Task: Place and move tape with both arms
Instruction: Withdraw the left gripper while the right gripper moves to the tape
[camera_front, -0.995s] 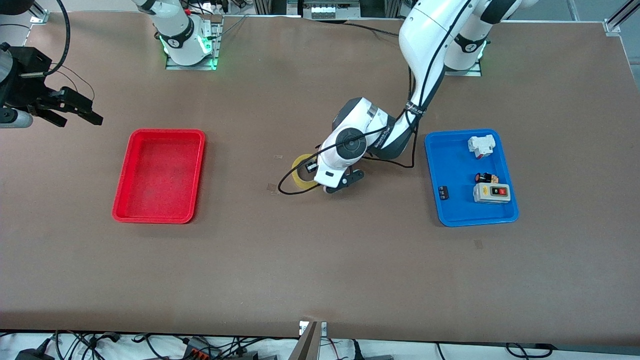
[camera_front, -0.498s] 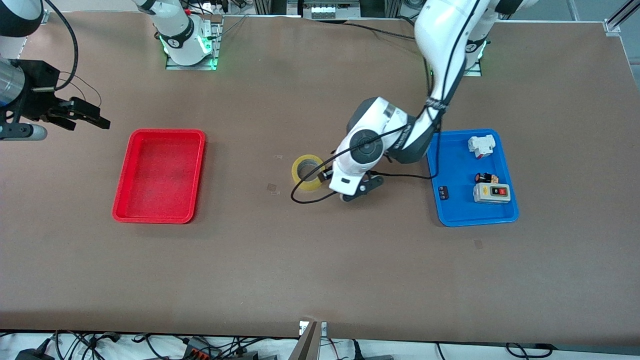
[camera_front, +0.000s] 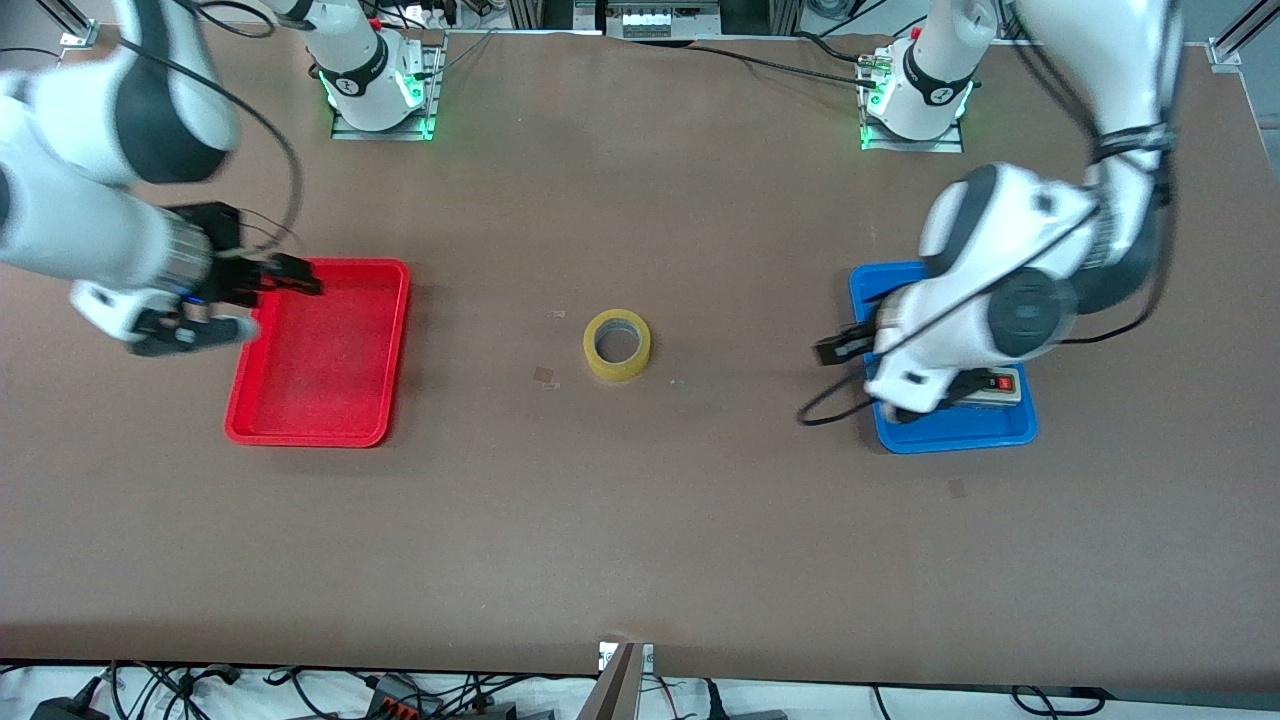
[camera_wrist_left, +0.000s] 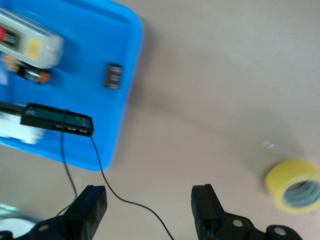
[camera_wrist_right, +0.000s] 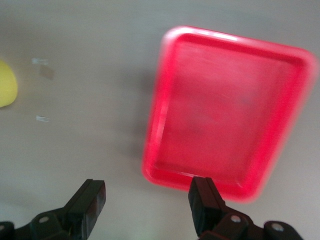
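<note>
The yellowish tape (camera_front: 617, 344) lies flat on the table's middle, free of both grippers. My left gripper (camera_front: 866, 380) is open and empty over the blue tray's (camera_front: 958, 436) edge on the tape's side. In the left wrist view the left gripper (camera_wrist_left: 149, 212) has its jaws wide apart over bare table, with the tape (camera_wrist_left: 294, 186) off to one side. My right gripper (camera_front: 250, 305) is open and empty over the red tray's (camera_front: 312, 436) outer edge. In the right wrist view the right gripper (camera_wrist_right: 147, 202) hangs over that tray's rim (camera_wrist_right: 154, 125), and a sliver of the tape (camera_wrist_right: 6, 84) shows.
The blue tray (camera_wrist_left: 122, 115) holds a white-grey switch box (camera_wrist_left: 30, 40) and small electrical parts (camera_wrist_left: 113, 76); the left arm hides most of them in the front view. The red tray is empty. A black cable (camera_front: 825, 412) hangs from the left wrist.
The left gripper left the tape on the table and drew back to the blue tray. The right gripper moved from the table's end to the red tray.
</note>
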